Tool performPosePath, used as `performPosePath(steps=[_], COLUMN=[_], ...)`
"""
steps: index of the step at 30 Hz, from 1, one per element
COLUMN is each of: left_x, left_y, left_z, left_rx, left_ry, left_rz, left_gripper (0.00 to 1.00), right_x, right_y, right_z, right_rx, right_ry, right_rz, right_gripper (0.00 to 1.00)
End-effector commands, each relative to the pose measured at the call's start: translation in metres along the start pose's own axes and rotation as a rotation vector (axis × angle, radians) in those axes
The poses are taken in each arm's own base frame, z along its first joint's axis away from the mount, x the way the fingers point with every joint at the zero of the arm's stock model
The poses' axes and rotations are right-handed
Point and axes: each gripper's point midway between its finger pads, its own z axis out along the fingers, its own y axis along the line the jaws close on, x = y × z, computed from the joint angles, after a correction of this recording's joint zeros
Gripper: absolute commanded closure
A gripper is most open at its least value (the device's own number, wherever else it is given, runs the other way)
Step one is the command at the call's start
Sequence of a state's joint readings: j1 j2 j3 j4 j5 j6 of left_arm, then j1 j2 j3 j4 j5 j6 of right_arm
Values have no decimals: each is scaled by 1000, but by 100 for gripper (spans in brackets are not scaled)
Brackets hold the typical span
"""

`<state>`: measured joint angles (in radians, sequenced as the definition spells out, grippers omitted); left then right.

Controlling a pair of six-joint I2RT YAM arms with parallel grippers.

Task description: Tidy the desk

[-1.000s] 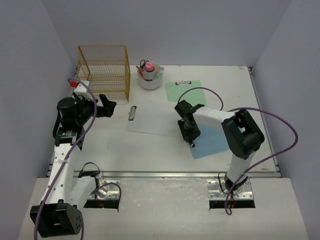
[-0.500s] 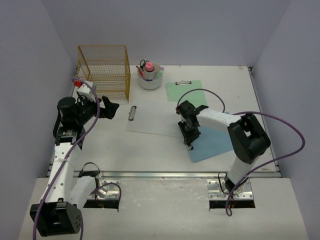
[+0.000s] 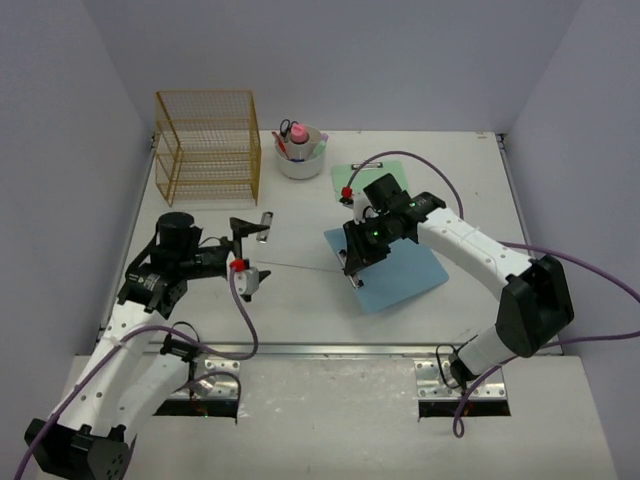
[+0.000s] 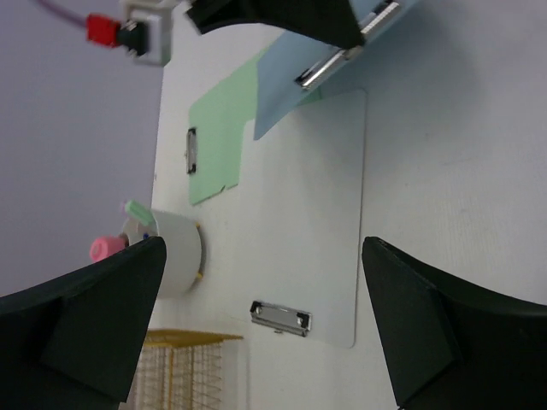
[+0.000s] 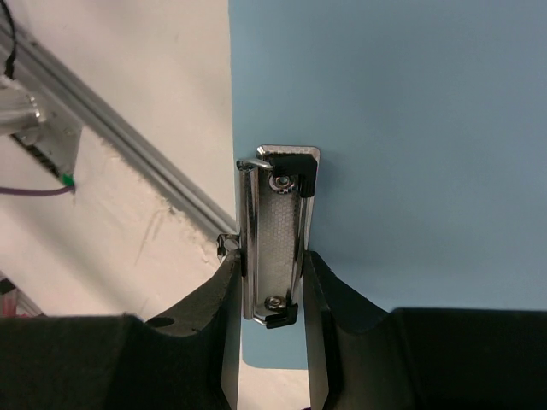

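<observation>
**Desk tidy-up: right arm is pulling the blue clipboard toward the middle as the left arm is swinging in**

Desk is lying flat and white between lavender walls, and its metal rail is running along the near edge, where both arms are bolted.

Nearest, the left arm is rising from the near-left corner and bending toward the centre. A second ago it was sitting by the left edge, beside the wire basket. Its left gripper is spread wide and holding nothing. It is hanging over the left part of the white clipboard and facing the right edge.

The right arm is stretching from the near-right corner diagonally to the centre, still sharply bent at the elbow. Its right gripper is clamping the metal clip of the blue clipboard. That board is now sitting nearer the centre than before, over the right part of the white clipboard, and its clip end appears to be lifting off the surface.

This probably means the boards are being gathered, with the open left gripper waiting to help or to take the white one.

Farther back, the green clipboard is lying flat toward the far edge, partly under the right arm. At the far edge, a white cup of scissors and pens is standing near the middle, and the wire basket is occupying the far-left corner.
</observation>
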<state>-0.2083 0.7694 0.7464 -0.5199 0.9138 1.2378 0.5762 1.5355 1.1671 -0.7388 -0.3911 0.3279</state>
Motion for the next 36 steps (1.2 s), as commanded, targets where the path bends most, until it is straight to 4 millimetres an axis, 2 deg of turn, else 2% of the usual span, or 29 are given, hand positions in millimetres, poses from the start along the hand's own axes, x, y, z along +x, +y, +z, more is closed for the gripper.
performPosePath(steps=[1,4,9,16,21,28,36], left_x=[-34,-49,-62,-74,-85,-91,-100], left_y=[-41,-52,-65,-68,-77,-76,-68], left_z=[19,33,60,86,101,115,114], left_rx=[236,295,421,398,430,429,362], left_ry=[-195,-231,-234,-244,-263,-276,-264], left_rz=[433,501,472,535,565,589,444], left_gripper=[5,8,16,24,28,34,33], right_x=[2,6,3,8,6,2,-11], right_y=[36,47,57,61,65,60,49], right_z=[-18,-20,-23,-22,-20,-18,-21], right_rx=[-185,-254,-302,-334,-362,-321,-241], right_ry=[15,39,45,73,87,74,-17], right_rz=[-8,20,32,61,91,96,160], right_gripper=[100,100,100,100,100,100,100])
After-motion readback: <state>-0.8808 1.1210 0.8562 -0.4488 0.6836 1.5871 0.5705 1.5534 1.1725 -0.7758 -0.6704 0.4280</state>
